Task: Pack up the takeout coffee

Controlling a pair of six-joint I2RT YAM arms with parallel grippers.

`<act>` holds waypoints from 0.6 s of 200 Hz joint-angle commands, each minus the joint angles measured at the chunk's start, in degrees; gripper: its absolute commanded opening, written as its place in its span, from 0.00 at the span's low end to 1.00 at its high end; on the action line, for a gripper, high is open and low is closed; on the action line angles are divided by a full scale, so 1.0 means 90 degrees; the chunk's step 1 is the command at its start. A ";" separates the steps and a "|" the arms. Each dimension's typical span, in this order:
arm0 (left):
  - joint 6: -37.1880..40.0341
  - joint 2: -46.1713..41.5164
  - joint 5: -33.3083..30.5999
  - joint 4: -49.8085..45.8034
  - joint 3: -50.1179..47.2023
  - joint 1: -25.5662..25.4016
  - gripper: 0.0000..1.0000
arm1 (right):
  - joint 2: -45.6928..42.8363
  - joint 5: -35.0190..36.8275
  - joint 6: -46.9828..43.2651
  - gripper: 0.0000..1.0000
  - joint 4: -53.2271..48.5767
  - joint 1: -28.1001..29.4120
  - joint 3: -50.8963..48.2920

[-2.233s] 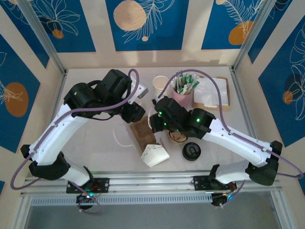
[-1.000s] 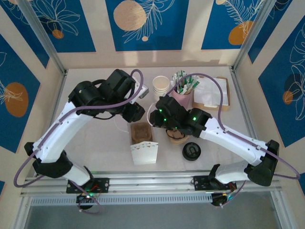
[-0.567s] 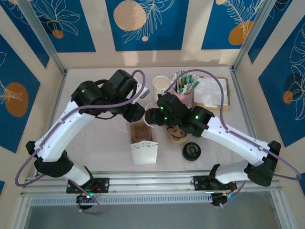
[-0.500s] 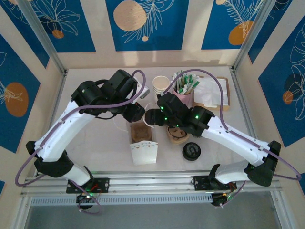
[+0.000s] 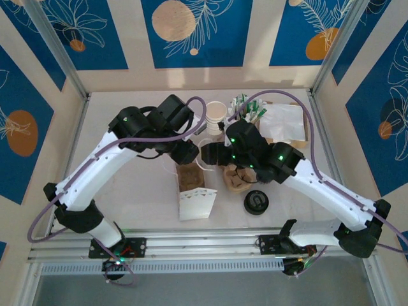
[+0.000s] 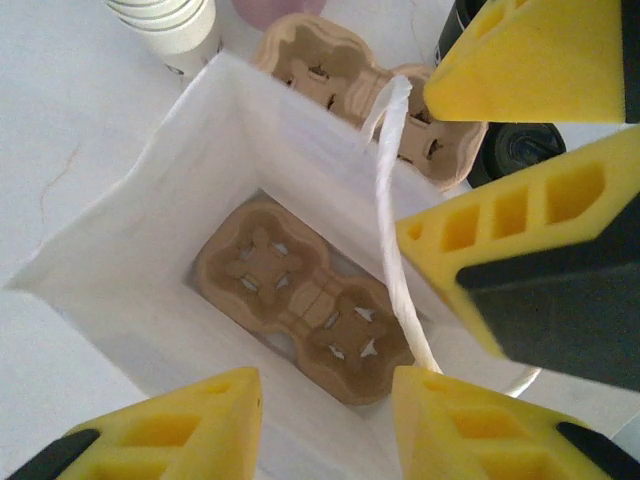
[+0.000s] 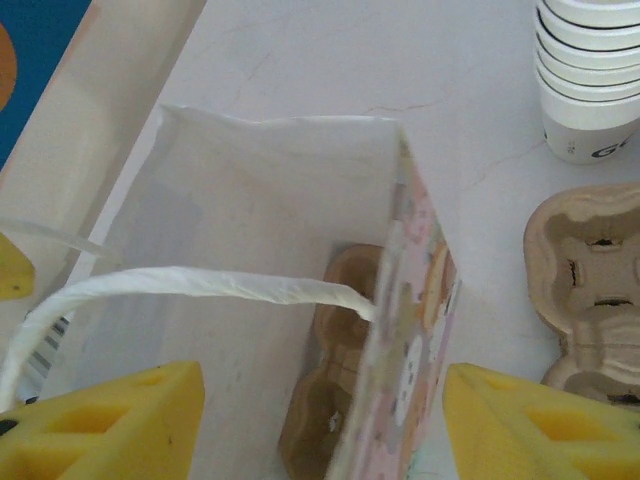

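Observation:
The white paper bag (image 5: 193, 201) stands upright and open at the table's middle, with a brown cup carrier (image 6: 300, 300) lying flat on its floor. My left gripper (image 6: 325, 425) hangs over the bag's mouth, its jaws apart above the near wall. The bag's twisted white handle (image 6: 388, 190) runs down along the inner edge of one of its fingers. My right gripper (image 7: 320, 425) is open wide and straddles the bag's patterned side wall (image 7: 420, 330); the other handle (image 7: 200, 285) lies loose across the opening. From above, the left gripper (image 5: 186, 158) and right gripper (image 5: 207, 158) nearly meet over the bag.
A second brown carrier (image 5: 237, 180) lies right of the bag, a black lid (image 5: 255, 203) in front of it. A stack of paper cups (image 5: 215, 116), a pink cup of sachets (image 5: 245, 115) and a tray of napkins (image 5: 287, 124) stand behind.
The right gripper has opened and let go of the bag's handle. Both arms have shifted a little to the right. The bag stays upright.

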 commanded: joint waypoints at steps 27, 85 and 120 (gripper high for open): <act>-0.0106 -0.0197 -0.0003 0.0024 0.0222 -0.0079 0.40 | -0.0343 -0.0409 -0.0088 0.65 0.0274 -0.0143 -0.0262; -0.0163 -0.0266 0.0043 -0.0088 0.0281 -0.0074 0.44 | -0.0573 -0.0380 -0.0032 0.66 0.0321 -0.0173 -0.0528; -0.0237 -0.0370 0.0084 -0.0096 0.0396 -0.0074 0.46 | -0.0774 -0.0326 -0.0011 0.66 0.0352 -0.0234 -0.0760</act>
